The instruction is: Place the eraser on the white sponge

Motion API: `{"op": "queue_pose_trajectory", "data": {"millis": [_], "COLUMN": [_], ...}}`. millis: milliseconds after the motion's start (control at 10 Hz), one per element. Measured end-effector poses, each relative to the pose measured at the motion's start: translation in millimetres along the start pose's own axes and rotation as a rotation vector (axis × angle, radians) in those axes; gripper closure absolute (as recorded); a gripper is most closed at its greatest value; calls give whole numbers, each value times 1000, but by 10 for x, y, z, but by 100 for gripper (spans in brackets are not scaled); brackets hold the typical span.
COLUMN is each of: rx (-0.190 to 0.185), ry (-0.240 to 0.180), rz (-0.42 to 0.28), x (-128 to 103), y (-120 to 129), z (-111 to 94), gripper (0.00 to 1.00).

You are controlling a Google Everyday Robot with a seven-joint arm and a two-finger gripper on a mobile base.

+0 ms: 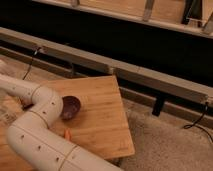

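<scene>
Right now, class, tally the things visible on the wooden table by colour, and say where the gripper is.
Dark: 1, the bowl
Orange: 1, a small object partly behind the arm
Total: 2 clearly visible on the wooden table
The gripper is out of view behind the arm; no sponge or eraser can be seen.

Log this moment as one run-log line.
arm: bent across wooden table | gripper: out of view, behind arm | bowl: on table beside arm elbow | orange item: by arm | eraser, sponge: not visible

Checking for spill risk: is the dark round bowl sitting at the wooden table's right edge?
No. The dark round bowl sits left of the wooden table middle, beside the white arm; the gripper is out of view.
</scene>
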Motion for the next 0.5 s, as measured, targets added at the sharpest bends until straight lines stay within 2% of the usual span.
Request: {"op": "queue_pose_trajectory", "data": {"millis": [100, 500], "rx": [-10, -42], "ry": [-2, -12], "rz": [2, -7], "x": [-3, -28], "y": [8, 56], "z": [8, 13], "gripper": [20, 20]}}
